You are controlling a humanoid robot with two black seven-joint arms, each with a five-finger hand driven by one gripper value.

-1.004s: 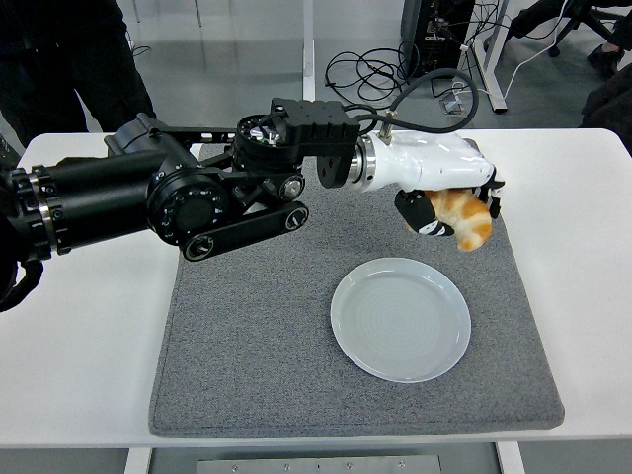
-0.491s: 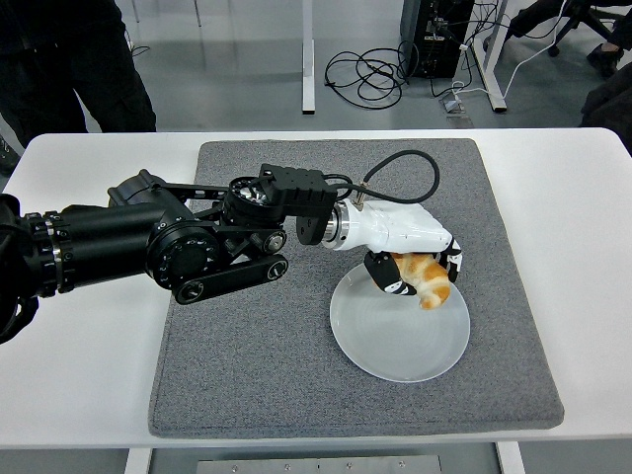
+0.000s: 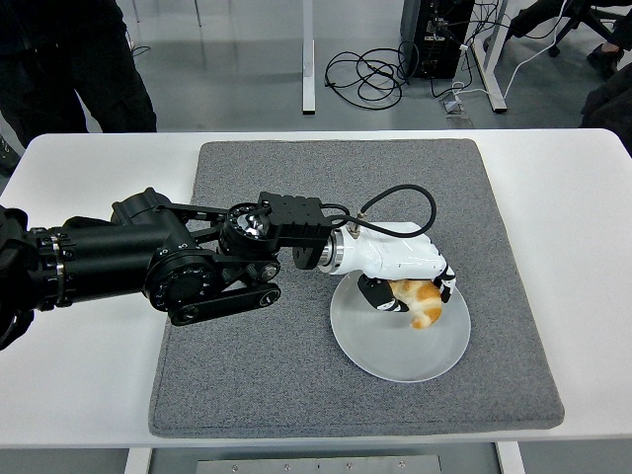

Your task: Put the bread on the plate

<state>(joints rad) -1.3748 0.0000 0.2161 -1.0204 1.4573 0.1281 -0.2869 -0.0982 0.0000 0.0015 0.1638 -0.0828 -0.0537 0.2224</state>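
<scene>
Black left arm reaching in from nine o'clock across the grey mat (image 3: 257,385), white left hand (image 3: 407,286) curled around the bread (image 3: 423,302), held low over the plate (image 3: 400,346) near its twelve o'clock rim, white bench (image 3: 583,257) beneath.

Left arm: we reach in from the left edge with our black arm (image 3: 148,267), its thick jointed segments lying low and stretched rightward toward the middle of the view.
Left wrist: a black block at the end of the arm joins a white forearm casing (image 3: 390,255); a black cable (image 3: 400,197) loops up from this joint and curves back down to the casing.
Left hand: our left hand (image 3: 410,291) is white with dark fingertips, palm turned down, its fingers curled around the bread (image 3: 423,303), which shows between and just below them.
Right arm: not visible anywhere in the view.
</scene>
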